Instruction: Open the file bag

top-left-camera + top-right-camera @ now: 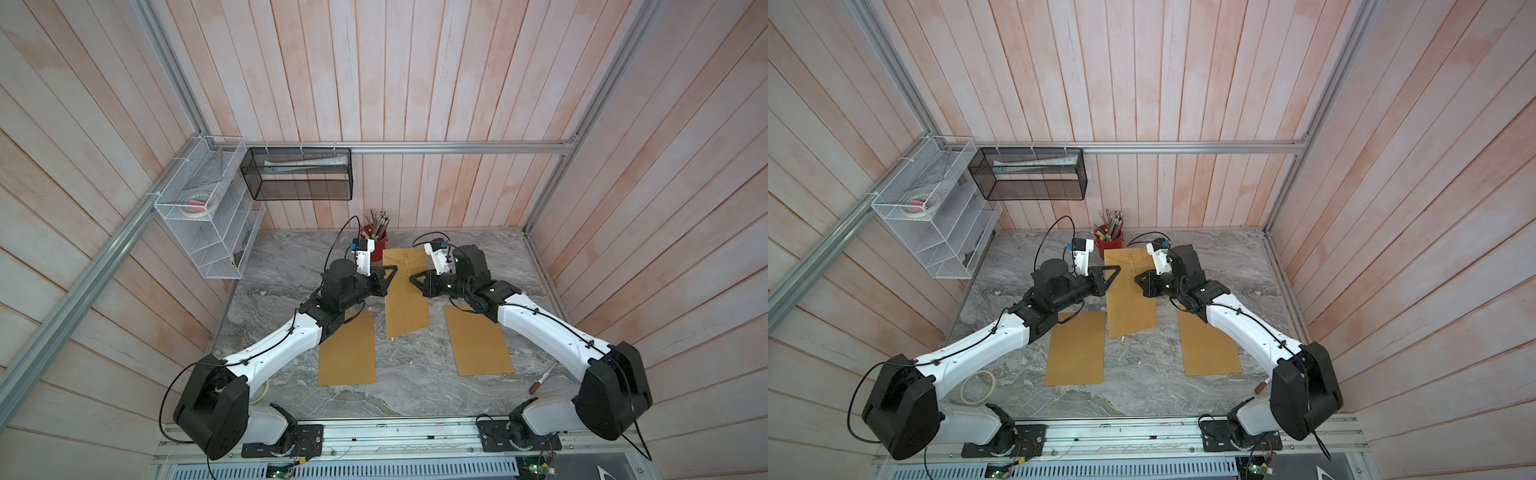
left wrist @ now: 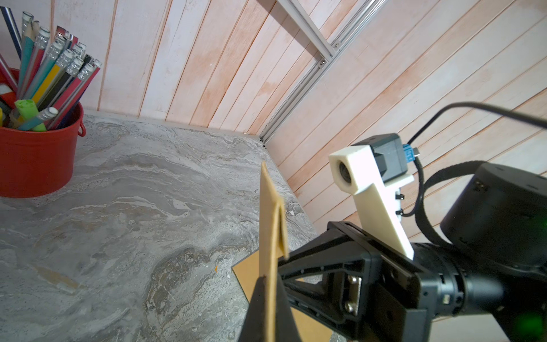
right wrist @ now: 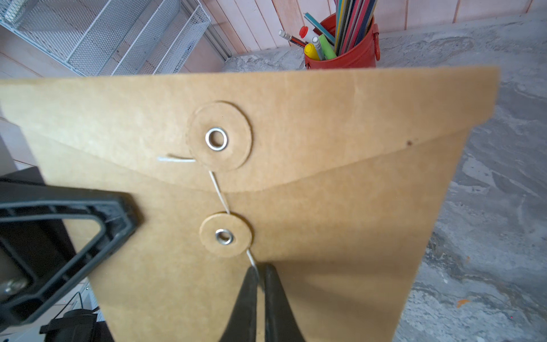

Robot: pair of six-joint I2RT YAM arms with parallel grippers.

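The file bag, a kraft envelope with a string-and-disc clasp, is held up off the marble worktop just in front of the red pencil bucket. Its flap end is nearest the bucket and its other end points away from it. Whether that far corner touches the worktop I cannot tell.

The left gripper is clenched on the bag's long edge, the left one. In the left wrist view the bag shows edge-on, thin and upright, pinched between the black fingers.

The right gripper meets the bag's face from the right. Its fingertips are pressed almost together on the white string, just past the lower disc, which sits farther from the bucket than the upper disc. The string comes from under the upper disc, runs to the lower disc and leaves it straight into that grip. A short loose end pokes out beside the upper disc. The flap lies flat against the bag, shut.

Pencils and markers stand in the bucket.

Farther from the bucket than the bag, two flat brown sheets lie on the worktop. The left sheet is partly under the left forearm and the right sheet partly under the right. Well away from the bucket, a marker pen lies by the right arm's shoulder. In a top view a tape roll shows by the left arm's base.
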